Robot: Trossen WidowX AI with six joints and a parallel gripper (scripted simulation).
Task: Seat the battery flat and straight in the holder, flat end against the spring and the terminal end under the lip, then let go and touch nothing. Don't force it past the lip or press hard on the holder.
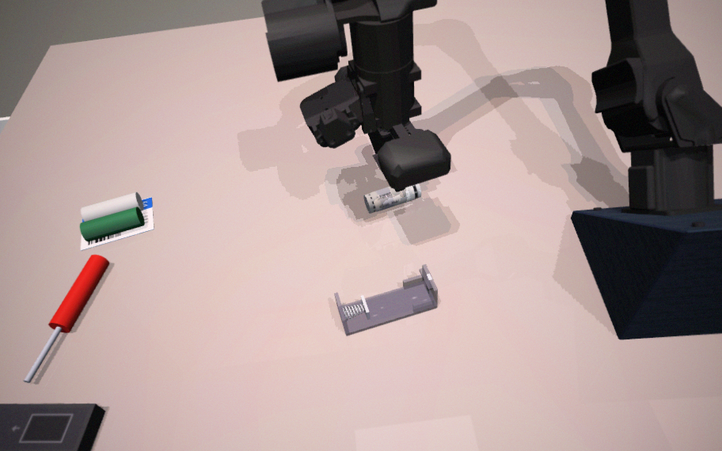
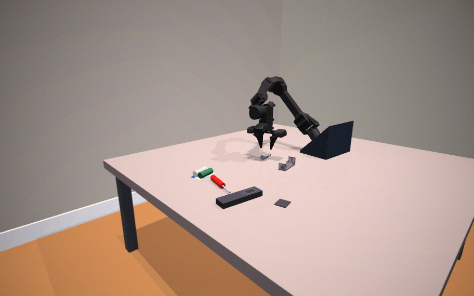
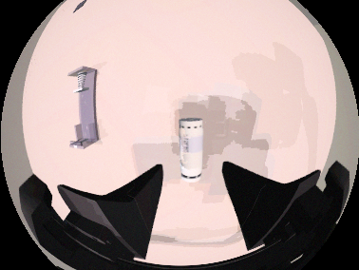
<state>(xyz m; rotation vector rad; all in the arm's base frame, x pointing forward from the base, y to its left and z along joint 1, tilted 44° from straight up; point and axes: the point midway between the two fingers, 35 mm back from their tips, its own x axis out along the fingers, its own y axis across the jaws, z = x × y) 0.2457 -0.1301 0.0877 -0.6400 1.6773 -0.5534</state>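
With the battery (image 3: 191, 147) lying on the surface directly below the half-open, empty end effector (image 3: 190, 218), and the holder (image 3: 84, 107) off to one side, descend straight, straddle its middle across the axis, and close gently.
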